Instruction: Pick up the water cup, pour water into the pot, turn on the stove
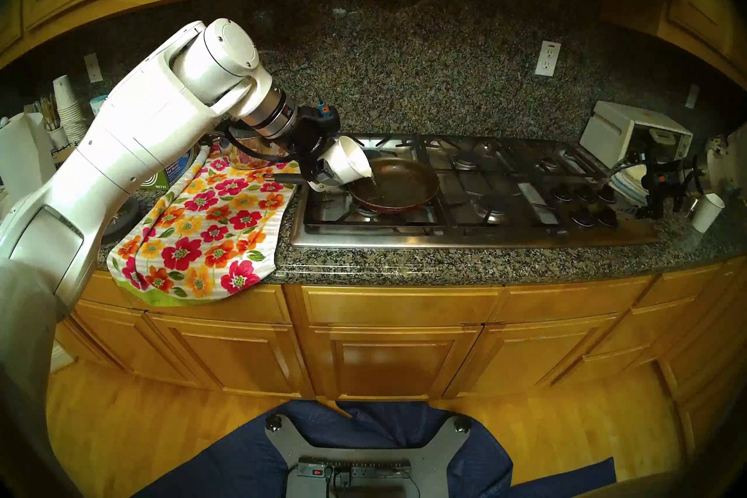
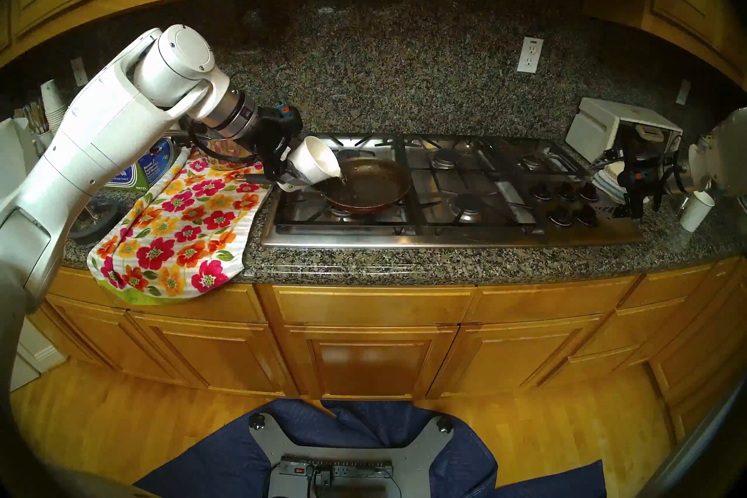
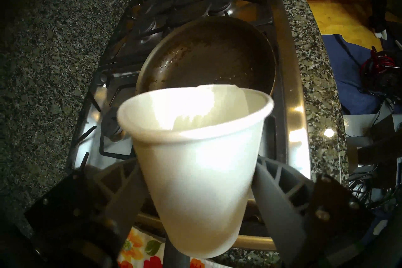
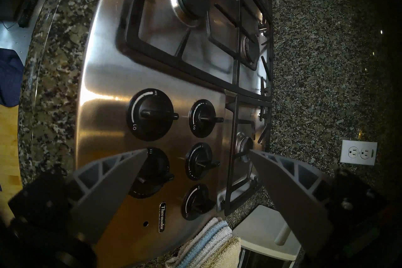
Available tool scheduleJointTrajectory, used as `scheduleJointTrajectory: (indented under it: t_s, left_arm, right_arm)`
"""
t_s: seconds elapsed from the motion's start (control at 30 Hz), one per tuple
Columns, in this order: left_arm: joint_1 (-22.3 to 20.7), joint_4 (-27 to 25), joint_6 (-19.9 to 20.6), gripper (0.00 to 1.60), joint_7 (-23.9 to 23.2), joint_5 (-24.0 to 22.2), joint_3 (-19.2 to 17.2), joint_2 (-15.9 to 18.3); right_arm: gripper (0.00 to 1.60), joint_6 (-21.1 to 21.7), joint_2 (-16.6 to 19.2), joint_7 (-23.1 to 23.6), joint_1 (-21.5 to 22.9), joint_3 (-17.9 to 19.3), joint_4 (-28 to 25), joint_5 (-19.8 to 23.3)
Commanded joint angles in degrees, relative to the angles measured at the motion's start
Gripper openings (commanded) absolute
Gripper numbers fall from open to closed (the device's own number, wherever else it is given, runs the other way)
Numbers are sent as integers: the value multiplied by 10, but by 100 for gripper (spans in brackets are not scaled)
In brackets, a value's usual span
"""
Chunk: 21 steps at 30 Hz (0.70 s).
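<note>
Nearest you, the flowered towel (image 1: 202, 226) drapes over the front edge of the granite desk (image 1: 444, 262), left of the stove (image 1: 465, 238). Your left end effector (image 1: 323, 172) is clamped on the water cup (image 1: 347, 161); its fingers (image 3: 280, 200) press the cup's sides. The cup is tipped, mouth toward the pot (image 1: 398, 186), and a thin stream of water runs from its rim into the pan's left side. The pot sits on the front-left burner, its grey handle pointing left over the towel. At the right, your right end effector (image 4: 196, 151) hangs above the black knobs (image 4: 152, 115) with its fingers spread wide, holding nothing. A second white cup (image 1: 707, 212) stands on the desk right of the stove. Behind that, the white toaster oven (image 1: 630, 133) lies against the backsplash.
</note>
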Motion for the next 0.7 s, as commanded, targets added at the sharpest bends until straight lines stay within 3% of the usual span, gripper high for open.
scheduleJointTrajectory:
  t_s: [0.0, 0.67]
  left_arm:
    - [-59, 12, -9, 112, -59, 1, -7, -12]
    - [-119, 76, -36, 111, -88, 2, 51, -43]
  right_arm:
    - [160, 1, -4, -5, 14, 2, 11, 3]
    - [160, 1, -4, -6, 14, 2, 11, 3]
